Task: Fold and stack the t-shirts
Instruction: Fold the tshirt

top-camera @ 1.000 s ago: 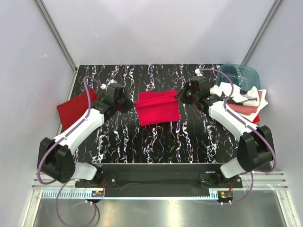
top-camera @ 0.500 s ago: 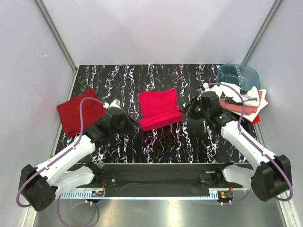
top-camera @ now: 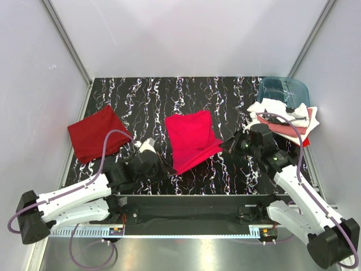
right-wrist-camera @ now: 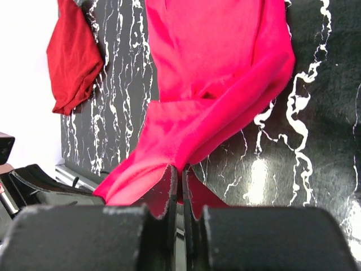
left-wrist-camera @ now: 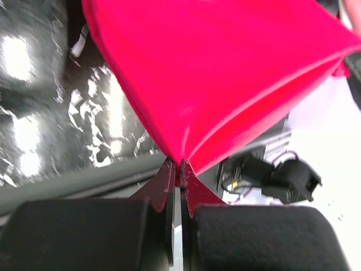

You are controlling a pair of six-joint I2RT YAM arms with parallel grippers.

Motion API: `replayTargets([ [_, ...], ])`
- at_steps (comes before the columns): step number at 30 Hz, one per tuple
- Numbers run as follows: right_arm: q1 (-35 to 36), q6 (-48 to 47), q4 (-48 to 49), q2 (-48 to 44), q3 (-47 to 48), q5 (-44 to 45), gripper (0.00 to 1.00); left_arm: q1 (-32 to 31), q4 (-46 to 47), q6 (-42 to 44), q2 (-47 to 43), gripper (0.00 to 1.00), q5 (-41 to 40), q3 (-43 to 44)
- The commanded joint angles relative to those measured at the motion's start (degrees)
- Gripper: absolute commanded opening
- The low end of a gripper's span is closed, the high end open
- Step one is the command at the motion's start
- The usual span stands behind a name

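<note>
A bright crimson t-shirt lies on the middle of the black marbled table, its near edge lifted. My left gripper is shut on its near left corner; the cloth fans out from the pinched tips. My right gripper is shut on its near right corner, with the shirt stretching away from it. A darker red t-shirt lies folded at the left edge and also shows in the right wrist view. White, salmon pink and red shirts are piled at the right.
A translucent blue-teal tub stands at the back right corner behind the pile. The table's near edge with the arm bases' rail is just below the left gripper. Grey walls enclose the table.
Both grippers have pulled the crimson shirt's corners from the far side toward the near edge, folding and dragging the cloth nearer. The left arm moved furthest, down to the table's front.
</note>
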Motion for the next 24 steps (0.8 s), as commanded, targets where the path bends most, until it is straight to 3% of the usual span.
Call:
replayTargets([
  [1, -0.90, -0.22, -0.23, -2.91, -0.54, 1.37, 0.00, -2.71, -4.66, -3.41, 1.55, 0.00, -5.08, 3.95],
  [5, -0.99, -0.83, -1.72, -3.00, -0.37, 2.16, 0.00, -2.97, -9.49, -5.96, 3.04, 0.00, -6.57, 6.06],
  [17, -0.99, -0.66, -3.13, -6.25, -0.11, 6.64, 0.00, -10.18, -10.91, -9.74, 1.72, 0.00, -9.91, 9.49],
  [24, -0.99, -0.74, -2.96, -6.34, 0.24, 8.13, 0.00, -10.27, -13.89, -11.41, -0.20, 0.00, -11.67, 10.72],
])
